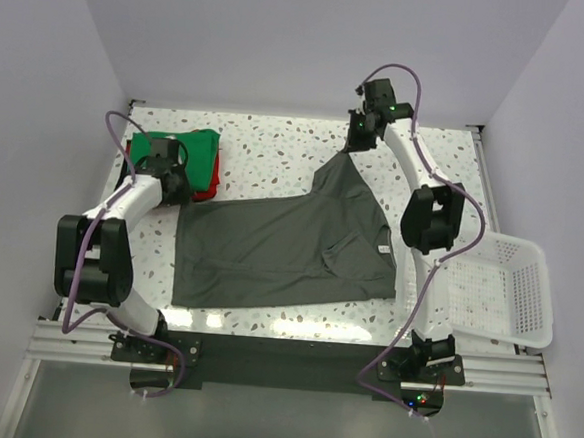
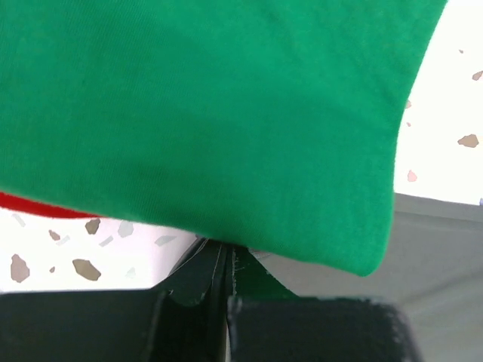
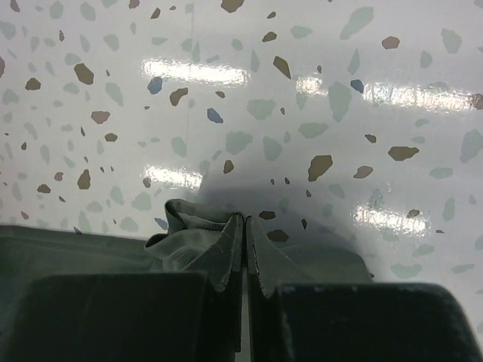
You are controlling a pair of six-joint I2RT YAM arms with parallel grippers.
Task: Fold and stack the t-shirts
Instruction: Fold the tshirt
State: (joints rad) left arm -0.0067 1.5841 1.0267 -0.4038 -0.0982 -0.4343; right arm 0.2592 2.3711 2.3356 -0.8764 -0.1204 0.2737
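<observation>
The dark charcoal-grey t-shirt [image 1: 280, 248] lies spread across the middle of the table, collar to the right. My right gripper [image 1: 352, 143] is at the far side, shut on a bunched sleeve end [image 3: 189, 234] and holding it lifted off the table; it also shows in the right wrist view [image 3: 245, 219]. The folded green t-shirt [image 1: 202, 145] lies on the folded red t-shirt [image 1: 207, 188] at the far left. My left gripper [image 1: 178, 193] sits at the stack's near edge, shut [image 2: 229, 253] where the grey shirt's corner [image 2: 445, 249] ends. The green shirt [image 2: 226, 113] overhangs the fingertips, and a sliver of red [image 2: 30, 204] shows under it.
A white plastic mesh basket [image 1: 498, 289] stands at the right edge of the table, beside the right arm. White walls close in the table on the left, back and right. The arms' base rail runs along the near edge.
</observation>
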